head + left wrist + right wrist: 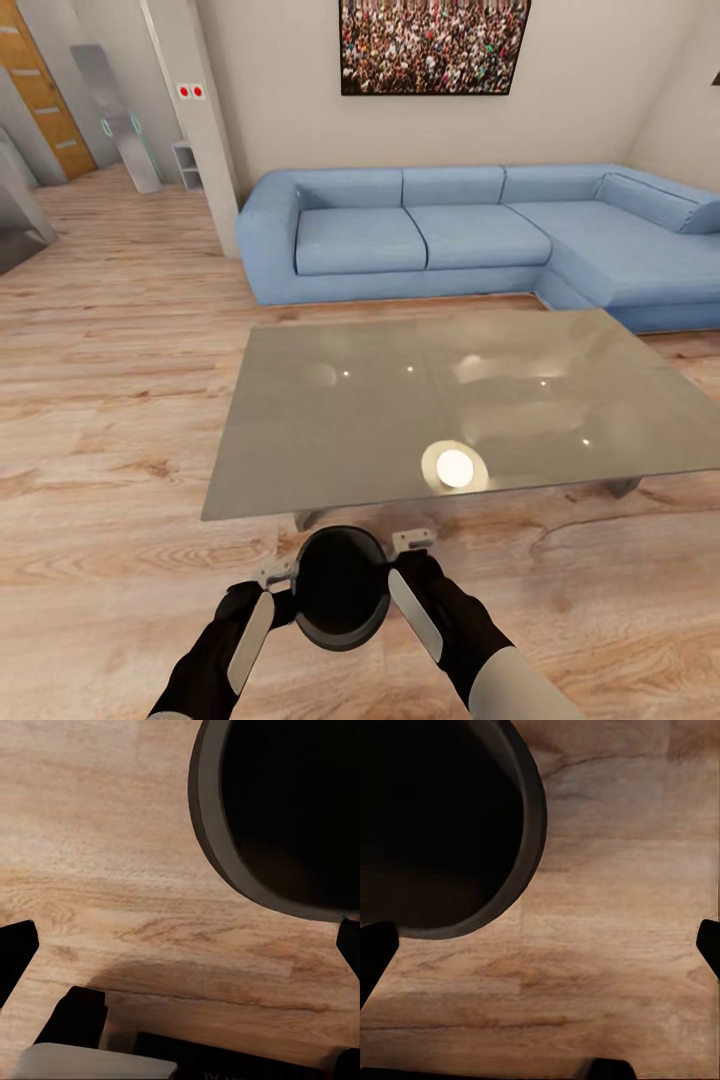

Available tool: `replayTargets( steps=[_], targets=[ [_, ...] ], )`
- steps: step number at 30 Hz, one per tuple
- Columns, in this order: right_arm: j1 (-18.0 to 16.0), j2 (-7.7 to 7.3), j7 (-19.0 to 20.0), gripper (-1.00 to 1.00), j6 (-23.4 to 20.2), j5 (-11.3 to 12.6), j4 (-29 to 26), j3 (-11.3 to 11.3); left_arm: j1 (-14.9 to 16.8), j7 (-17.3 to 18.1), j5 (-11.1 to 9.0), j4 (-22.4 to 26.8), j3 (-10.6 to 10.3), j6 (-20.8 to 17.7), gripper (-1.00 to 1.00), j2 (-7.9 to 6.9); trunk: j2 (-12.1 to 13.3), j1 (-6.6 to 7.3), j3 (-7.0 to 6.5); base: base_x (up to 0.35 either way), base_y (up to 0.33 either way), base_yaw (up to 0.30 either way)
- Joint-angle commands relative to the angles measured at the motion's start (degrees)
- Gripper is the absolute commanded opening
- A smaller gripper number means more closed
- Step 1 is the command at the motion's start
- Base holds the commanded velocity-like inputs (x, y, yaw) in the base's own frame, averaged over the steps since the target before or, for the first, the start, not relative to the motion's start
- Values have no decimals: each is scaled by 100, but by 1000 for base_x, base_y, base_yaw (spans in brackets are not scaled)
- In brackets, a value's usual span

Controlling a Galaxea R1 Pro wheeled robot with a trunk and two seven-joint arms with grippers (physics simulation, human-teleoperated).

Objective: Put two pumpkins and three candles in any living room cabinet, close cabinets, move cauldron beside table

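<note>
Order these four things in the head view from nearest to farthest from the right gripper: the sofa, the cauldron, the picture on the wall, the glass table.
1. The cauldron, right beside the right gripper, between both arms.
2. The glass table, just ahead of the cauldron.
3. The blue sofa, behind the table.
4. The picture, on the wall above the sofa.

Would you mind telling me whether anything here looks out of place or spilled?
Nothing looks spilled or damaged. The cauldron sits upright between the left end effector and right end effector, close to the near edge of the glass table. The bright spot there is only a reflection.
</note>
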State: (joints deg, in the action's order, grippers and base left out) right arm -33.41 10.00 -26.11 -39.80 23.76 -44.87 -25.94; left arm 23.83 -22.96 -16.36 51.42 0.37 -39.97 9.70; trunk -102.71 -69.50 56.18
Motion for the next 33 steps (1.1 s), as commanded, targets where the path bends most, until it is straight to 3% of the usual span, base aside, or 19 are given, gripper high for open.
replayTargets(
  steps=[1, 5, 8, 11, 14, 16, 17, 18, 21, 24, 26, 33],
  targets=[
    [-4, 0, -56, 100, -99, 55, -10, -10, 9, -44, -61, -21, 5, -89, 100, -3, 39, 23, -14, 0, 0, 0],
    [19, 0, -63, 100, -341, 55, -13, 106, 34, -42, -46, -356, 2, -169, 100, -35, 200, 111, -86, 0, 0, 0],
    [66, 0, -68, 100, -374, 55, -9, 286, 37, -39, -52, -693, 1, -127, 100, -241, 320, 177, -140, 0, 0, 0],
    [98, 0, -72, 100, -365, 53, -7, 435, 39, -30, -58, -1104, 5, 183, 100, -506, 441, 243, -194, 0, 0, 0],
    [407, 0, -80, 100, -321, 51, -10, 498, 42, -26, -60, -1528, 22, 463, 100, -633, 561, 309, -248, 0, 0, 0],
    [593, -3, -77, 100, -268, 52, -10, 528, 40, -25, -61, -1668, 27, 626, 100, -661, 641, 353, -283, 0, 0, 0],
    [673, -84, -74, 100, -198, 54, -7, 538, 38, -25, -61, -1764, 29, 759, 100, -667, 681, 374, -301, 0, 0, 0],
    [1067, -367, -59, 100, 268, 64, 25, 559, 39, -25, -49, -2304, 30, 1303, 100, -673, 721, 396, -319, 0, 0, 0],
    [1286, -539, -51, 100, 463, 70, 60, 562, 35, -25, -40, -2502, 20, 1656, 100, -671, 842, 462, -373, 0, 0, 0],
    [1390, -581, -45, 100, 600, 72, 121, 563, 39, -25, -19, -2543, -17, 1805, 100, -662, 962, 528, -427, 0, 0, 0],
    [1419, -591, -49, 100, 923, 75, 328, 563, 37, -25, -6, -2560, -45, 2030, 100, -650, 1042, 572, -463, 0, 0, 0],
    [1433, -595, -48, 100, 1587, 75, 873, 563, 34, -25, 15, -2736, -46, 2229, 100, -635, 1323, 726, -589, 0, 0, 0]
  ],
)
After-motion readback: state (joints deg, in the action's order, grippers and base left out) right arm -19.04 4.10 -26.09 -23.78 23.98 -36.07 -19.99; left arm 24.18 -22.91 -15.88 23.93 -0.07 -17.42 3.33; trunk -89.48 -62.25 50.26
